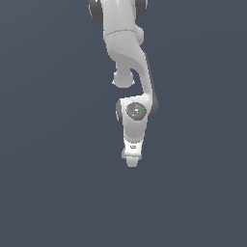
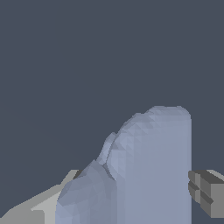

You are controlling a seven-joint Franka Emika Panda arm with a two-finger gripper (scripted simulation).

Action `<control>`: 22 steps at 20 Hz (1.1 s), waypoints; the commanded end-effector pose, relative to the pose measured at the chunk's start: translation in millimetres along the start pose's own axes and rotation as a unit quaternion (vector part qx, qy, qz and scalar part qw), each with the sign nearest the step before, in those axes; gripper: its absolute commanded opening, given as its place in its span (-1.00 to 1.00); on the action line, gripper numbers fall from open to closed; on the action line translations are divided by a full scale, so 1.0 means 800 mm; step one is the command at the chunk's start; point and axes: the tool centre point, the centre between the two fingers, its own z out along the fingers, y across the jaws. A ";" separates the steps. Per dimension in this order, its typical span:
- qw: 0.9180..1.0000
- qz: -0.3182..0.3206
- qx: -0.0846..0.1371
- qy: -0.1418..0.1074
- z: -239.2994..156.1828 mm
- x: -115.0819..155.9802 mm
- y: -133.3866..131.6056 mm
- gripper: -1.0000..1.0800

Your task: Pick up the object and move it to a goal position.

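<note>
Object point(image 2: 153, 166) sits between the tool point(image 1: 131, 157) fingers point(image 2: 208, 192), gripped

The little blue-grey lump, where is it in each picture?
Exterior view: the blue-grey lump is only a sliver peeking out beside the pincer, below the picture's middle.
Wrist view: the lump fills the lower middle, close up, between the two fingers.
Shared landmark: the pincer around it.

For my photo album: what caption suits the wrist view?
Close-up of a pale blue-grey object sitting between the end effector's grey fingers.
</note>
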 end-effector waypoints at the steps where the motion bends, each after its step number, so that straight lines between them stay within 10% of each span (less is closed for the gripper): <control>1: 1.000 0.000 0.010 -0.001 0.013 0.000 -0.010 -1.00; 22: 1.000 0.000 0.002 -0.001 -0.059 -0.057 -0.033 -1.00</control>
